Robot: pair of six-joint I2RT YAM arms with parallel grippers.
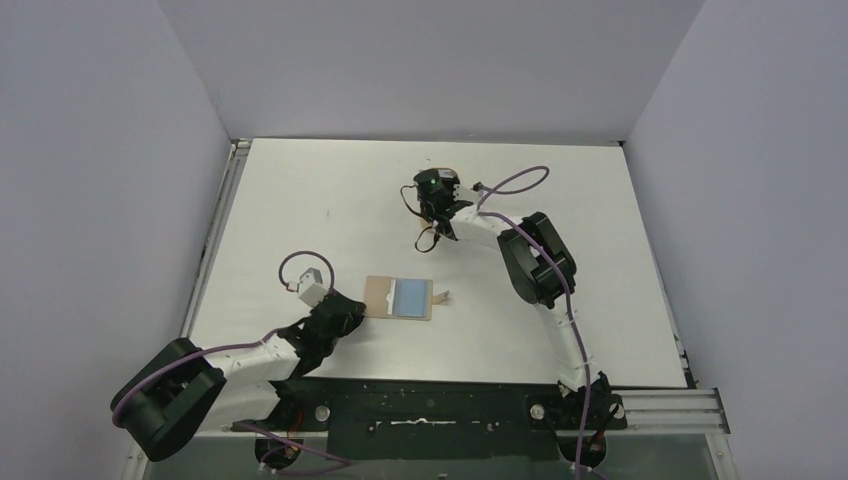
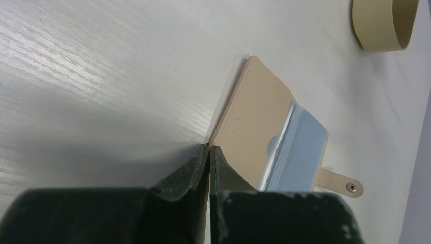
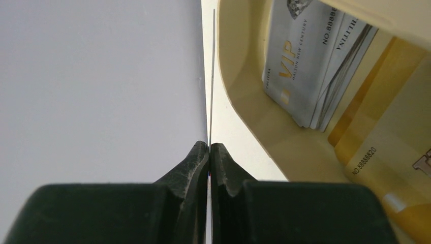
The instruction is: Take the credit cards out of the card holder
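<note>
The white tabletop (image 1: 330,200) carried the job in two halves, well apart. Near the arm bases the beige card holder (image 2: 254,122) lay opened flat. The left end effector (image 2: 209,147) had its fingers pressed together at the holder's near corner, seemingly to pin it so it would not slide as cards were drawn. Whether any of the panel was caught between the tips could not be told. At the far middle of the tabletop the right end effector (image 3: 209,145) hung just beside the rim of an oval tan dish (image 3: 239,101). It was pinching a credit card (image 3: 211,76) seen edge-on, apparently to drop it among those lying inside: a silver VIP card (image 3: 305,56) and a gold card (image 3: 376,173). The light blue part of the holder was its own clear plastic card sleeves. The holder's strap tab (image 2: 338,181) stuck out on the side facing the right arm, a small snag for any reach to those sleeves. From overhead the right wrist hid the dish
</note>
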